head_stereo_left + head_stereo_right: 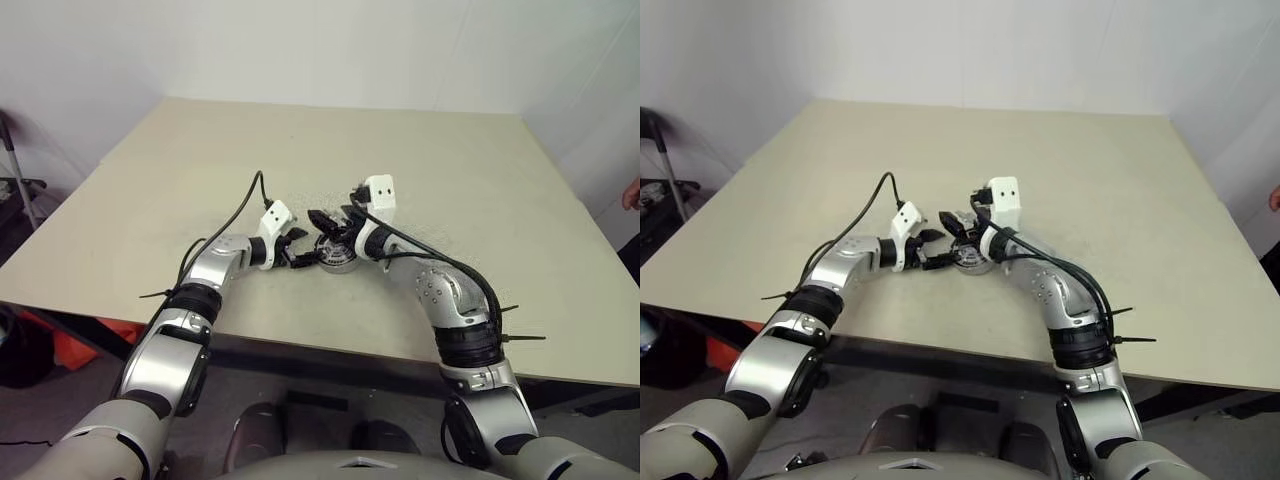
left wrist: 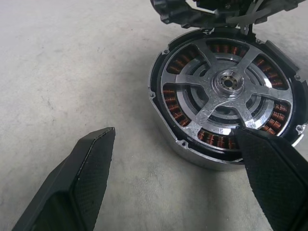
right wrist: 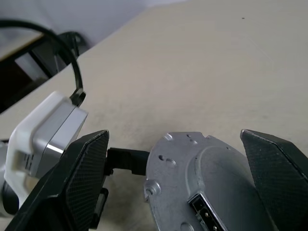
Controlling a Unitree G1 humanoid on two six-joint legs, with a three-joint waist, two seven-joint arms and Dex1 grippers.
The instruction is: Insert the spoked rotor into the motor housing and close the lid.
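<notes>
My left gripper [image 2: 175,180] stands spread, holding nothing: one black finger [image 2: 79,185] hangs over bare table, the other [image 2: 276,178] crosses the near rim of the motor housing [image 2: 226,94]. Whether that finger touches the rim I cannot tell. My right gripper [image 3: 178,180] is also spread wide, its two textured fingers standing either side of a silver metal part [image 3: 202,185], with a gap showing at the left side only; I judge nothing is pinched.

The motor housing sits flat on the table [image 1: 420,160], between my two grippers near the front edge. In the left wrist view the spoked rotor [image 2: 230,83] appears already seated: its silver spokes run out from the hub across the ring of copper coils.

The silver part between my right fingers is round-edged, with small screw holes and a dark connector socket. In the head views my right gripper sits directly at the housing, so this may be the housing's own outer wall or the lid; I cannot say which.

Handling assessment: both parts are rigid machined metal, likely dense and heavy for their size, with smooth faces liable to slip between the pads. The copper windings are the fragile element and should not be touched. Grip should fall across the outer rim at opposite points, keeping the part level to avoid jamming on closure.
</notes>
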